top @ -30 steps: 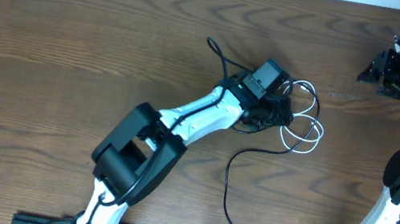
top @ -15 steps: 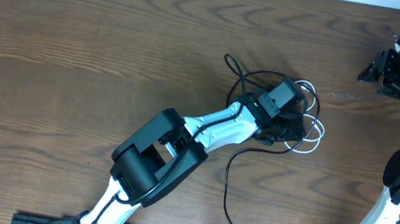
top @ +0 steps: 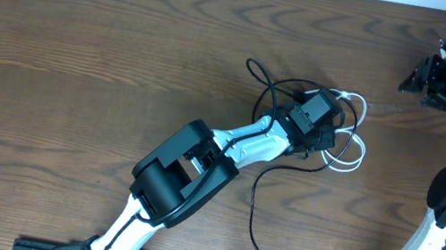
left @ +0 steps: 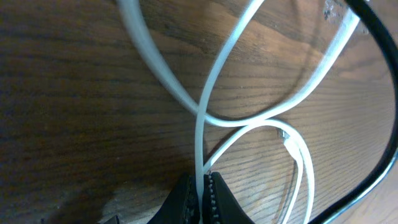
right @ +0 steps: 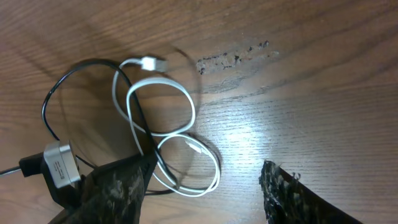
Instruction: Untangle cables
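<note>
Near the middle of the worktop (top: 82, 47), the left gripper (left: 202, 186) has its jaws pressed together on a strand of the looping white cable (left: 200, 149), which lies crossed with the black cable (top: 252, 204), while the right gripper (right: 208, 167) hovers well apart at the far edge, jaws spread.

Overhead top-down, far; wrists close, share white cable (left: 202, 115).

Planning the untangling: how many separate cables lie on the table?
2. The white cable loops right of centre, pinched in the left gripper; the black cable crosses it and trails back toward the robot. Parts lie hidden under the gripper.
</note>
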Motion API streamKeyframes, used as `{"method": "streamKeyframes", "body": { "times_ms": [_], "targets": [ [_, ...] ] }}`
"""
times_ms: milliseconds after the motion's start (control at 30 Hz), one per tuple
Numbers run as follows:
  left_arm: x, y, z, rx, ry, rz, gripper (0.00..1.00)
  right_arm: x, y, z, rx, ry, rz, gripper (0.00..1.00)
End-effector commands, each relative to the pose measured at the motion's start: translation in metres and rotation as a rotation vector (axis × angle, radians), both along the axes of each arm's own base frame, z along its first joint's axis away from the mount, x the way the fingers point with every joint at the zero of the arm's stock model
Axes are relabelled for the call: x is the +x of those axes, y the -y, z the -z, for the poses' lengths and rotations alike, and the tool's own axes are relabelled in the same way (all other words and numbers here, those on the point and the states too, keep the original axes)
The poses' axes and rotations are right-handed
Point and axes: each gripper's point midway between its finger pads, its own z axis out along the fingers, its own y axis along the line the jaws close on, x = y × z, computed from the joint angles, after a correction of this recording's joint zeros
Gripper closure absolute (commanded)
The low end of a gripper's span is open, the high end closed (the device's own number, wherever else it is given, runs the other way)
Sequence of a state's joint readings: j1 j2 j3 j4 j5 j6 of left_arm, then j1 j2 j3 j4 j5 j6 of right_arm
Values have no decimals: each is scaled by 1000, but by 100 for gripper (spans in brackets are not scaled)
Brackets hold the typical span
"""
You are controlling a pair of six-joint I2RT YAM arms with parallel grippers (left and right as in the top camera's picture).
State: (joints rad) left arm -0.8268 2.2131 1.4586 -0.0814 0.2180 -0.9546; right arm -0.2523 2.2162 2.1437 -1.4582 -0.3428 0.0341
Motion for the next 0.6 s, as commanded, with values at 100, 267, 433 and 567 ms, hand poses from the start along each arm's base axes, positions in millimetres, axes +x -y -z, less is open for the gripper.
{"method": "streamKeyframes", "body": {
  "times_ms": [100,267,433,567],
  "targets": [
    [11,-46,-24,220,160,131,92,2,-2,-13,-10,35,-14,43],
    [19,-91,-133,266,357,205,92,3,-5,-12,-10,36,-22,43],
    [14,-137,-223,228,488,155,93,3,-16,-13,-9,45,-69,43],
    [8,-172,-285,186,612,92,92,5,-35,-16,39,76,-150,42]
  ]
}}
